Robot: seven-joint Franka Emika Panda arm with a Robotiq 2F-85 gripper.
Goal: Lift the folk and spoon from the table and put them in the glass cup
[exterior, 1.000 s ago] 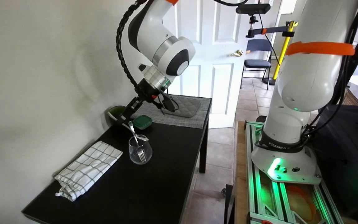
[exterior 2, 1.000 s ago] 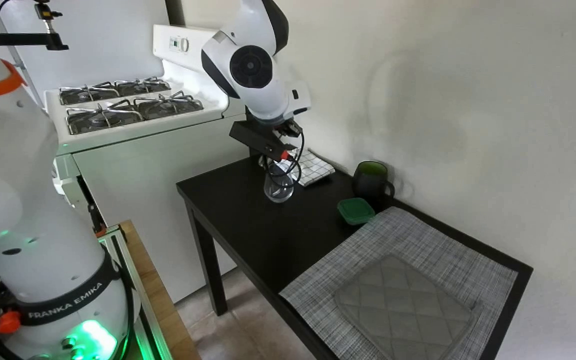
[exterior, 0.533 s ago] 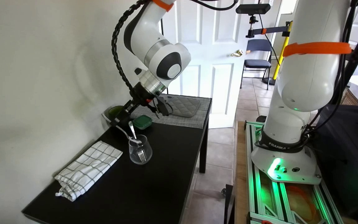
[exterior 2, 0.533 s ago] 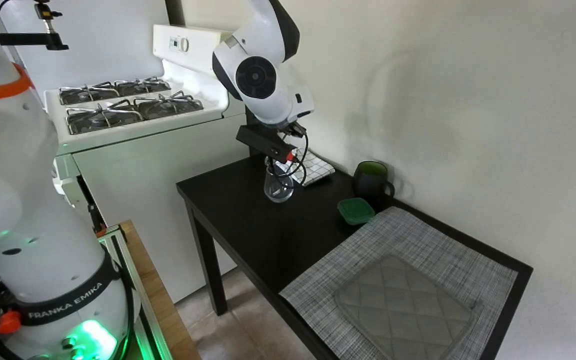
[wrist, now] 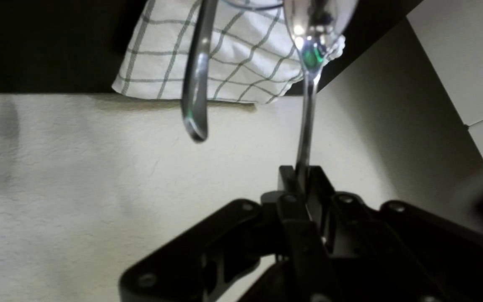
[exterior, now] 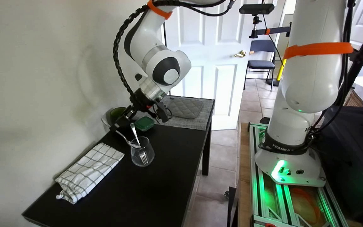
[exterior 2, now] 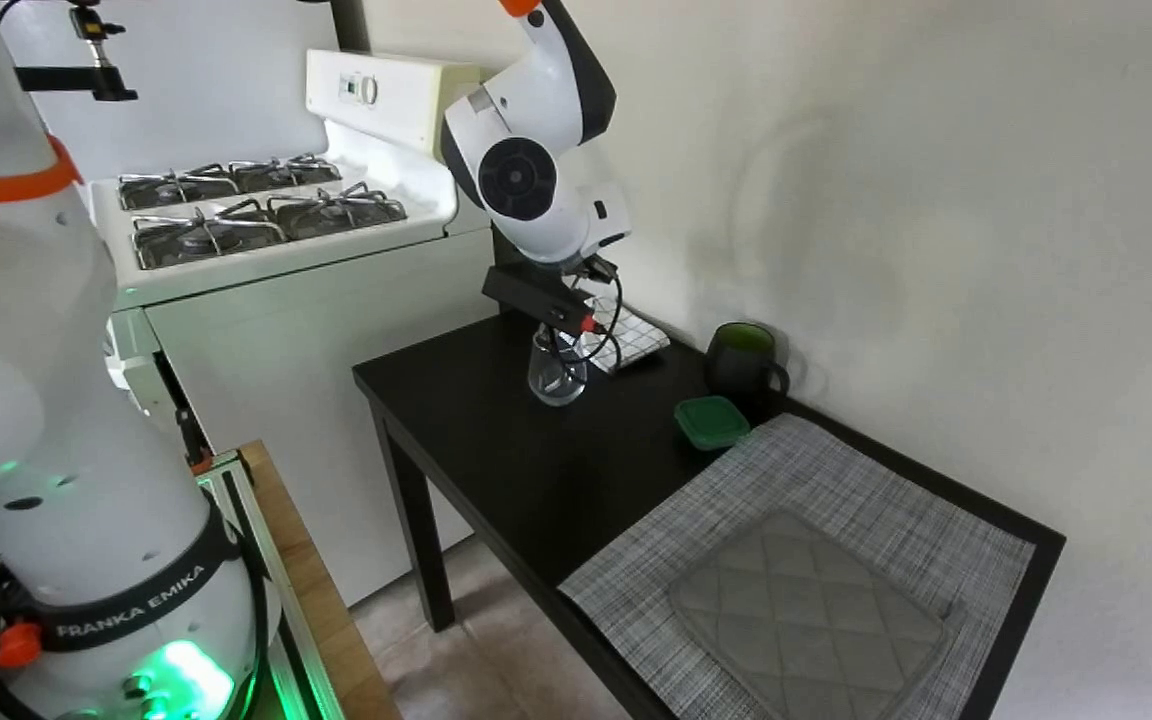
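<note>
The glass cup (exterior: pixel 150 154) stands upright on the black table (exterior: pixel 156 195); it also shows in an exterior view (exterior 2: pixel 558 385). The fork (exterior: pixel 134 130) leans inside it, tines down, handle above the rim. Its handle shows in the wrist view (wrist: pixel 198 84). My gripper (exterior: pixel 114 127) is shut on the handle of the spoon (exterior: pixel 123 136), up and wall-side of the glass. In the wrist view the fingertips (wrist: pixel 302 176) pinch the handle and the spoon's bowl (wrist: pixel 319 21) points away. The bowl is at the glass's rim; I cannot tell whether it is inside or above.
A checked cloth (exterior: pixel 90 170) lies by the wall beside the glass. A green-lidded box (exterior 2: pixel 712 422) and a dark green mug (exterior 2: pixel 739 365) stand near the wall. A grey placemat (exterior 2: pixel 636 590) with a quilted pad (exterior 2: pixel 806 610) covers one table end.
My gripper has moved toward the wall and slightly down with the spoon. The spoon's bowl has shifted from the glass's far rim side to its wall-side rim. The glass and fork have stayed put.
</note>
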